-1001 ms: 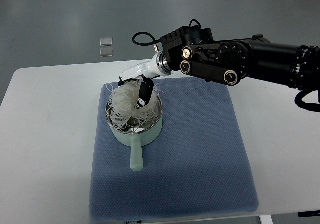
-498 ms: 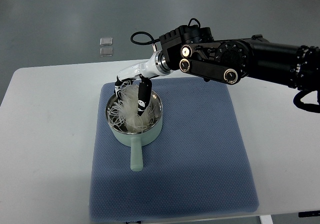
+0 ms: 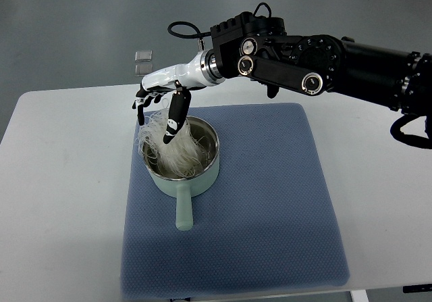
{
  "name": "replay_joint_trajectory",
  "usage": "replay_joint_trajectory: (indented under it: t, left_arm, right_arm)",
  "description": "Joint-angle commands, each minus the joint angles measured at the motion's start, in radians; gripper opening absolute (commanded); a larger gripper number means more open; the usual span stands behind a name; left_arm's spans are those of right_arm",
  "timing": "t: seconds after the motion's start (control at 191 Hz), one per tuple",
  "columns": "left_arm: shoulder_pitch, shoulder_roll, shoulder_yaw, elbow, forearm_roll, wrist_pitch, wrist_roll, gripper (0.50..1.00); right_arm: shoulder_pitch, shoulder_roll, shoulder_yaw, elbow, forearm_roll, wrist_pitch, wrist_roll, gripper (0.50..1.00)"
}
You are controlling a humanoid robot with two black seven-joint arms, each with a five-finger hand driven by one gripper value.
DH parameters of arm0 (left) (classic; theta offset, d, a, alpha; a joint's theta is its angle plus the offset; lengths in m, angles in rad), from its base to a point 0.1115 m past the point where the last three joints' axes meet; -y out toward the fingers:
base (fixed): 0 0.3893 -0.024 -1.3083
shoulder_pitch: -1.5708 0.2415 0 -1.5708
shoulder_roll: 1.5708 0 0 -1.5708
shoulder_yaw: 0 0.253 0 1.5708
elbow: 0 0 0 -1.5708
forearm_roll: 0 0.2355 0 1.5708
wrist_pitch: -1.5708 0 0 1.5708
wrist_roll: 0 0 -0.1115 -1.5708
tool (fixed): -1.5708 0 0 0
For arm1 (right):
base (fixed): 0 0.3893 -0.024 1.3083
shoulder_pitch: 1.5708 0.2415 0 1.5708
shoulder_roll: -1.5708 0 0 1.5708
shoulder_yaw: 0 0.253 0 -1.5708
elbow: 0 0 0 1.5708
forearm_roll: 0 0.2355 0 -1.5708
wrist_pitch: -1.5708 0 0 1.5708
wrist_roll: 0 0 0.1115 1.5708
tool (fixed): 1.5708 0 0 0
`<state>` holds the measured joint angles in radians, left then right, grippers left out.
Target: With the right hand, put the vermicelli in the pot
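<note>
One vermicelli [image 3: 172, 148] clump under robot hand [image 3: 160, 99].

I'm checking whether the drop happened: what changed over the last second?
The right robot hand rose and drew back toward the pot's far-left rim, fingers spreading, letting go of the vermicelli, which settled into the pot, some strands trailing over the left rim. Pot and blue mat stayed put.

Bright, even overhead light, soft faint shadows, sharp focus — slight glare on the pot [image 3: 202, 155] rim
</note>
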<state>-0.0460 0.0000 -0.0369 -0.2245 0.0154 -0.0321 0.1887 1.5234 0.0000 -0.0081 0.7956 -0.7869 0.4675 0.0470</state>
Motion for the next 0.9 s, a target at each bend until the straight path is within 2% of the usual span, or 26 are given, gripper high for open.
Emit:
replay_joint_trajectory:
  t: [0.0,0.21,0.419,0.592,0.697,0.896]
  left_arm:
    - [0.000,0.000,0.000,0.001,0.000,0.000,0.000,1.000]
    - [0.000,0.000,0.000,-0.001,0.000,0.000,0.000,1.000]
    - [0.000,0.000,0.002,-0.004,0.001,-0.002,0.000,1.000]
    - [0.000,0.000,0.002,-0.004,0.003,-0.002,0.002,1.000]
    - [0.000,0.000,0.002,-0.016,0.003,-0.002,0.002,1.000]
    - [0.000,0.000,0.002,-0.019,0.003,-0.002,0.002,1.000]
  right_arm:
    - [-0.019,0.000,0.097,-0.024,0.000,-0.026,0.001,0.928]
    - [-0.180,0.000,0.416,-0.041,0.084,-0.064,0.002,0.928]
    - [-0.430,-0.077,0.815,-0.041,0.265,-0.072,0.004,0.928]
    - [-0.620,-0.080,1.049,-0.041,0.350,-0.095,0.030,0.928]
    - [-0.723,-0.069,1.142,-0.041,0.412,-0.105,0.079,0.928]
    - [-0.829,-0.069,1.154,-0.075,0.520,-0.135,0.132,0.928]
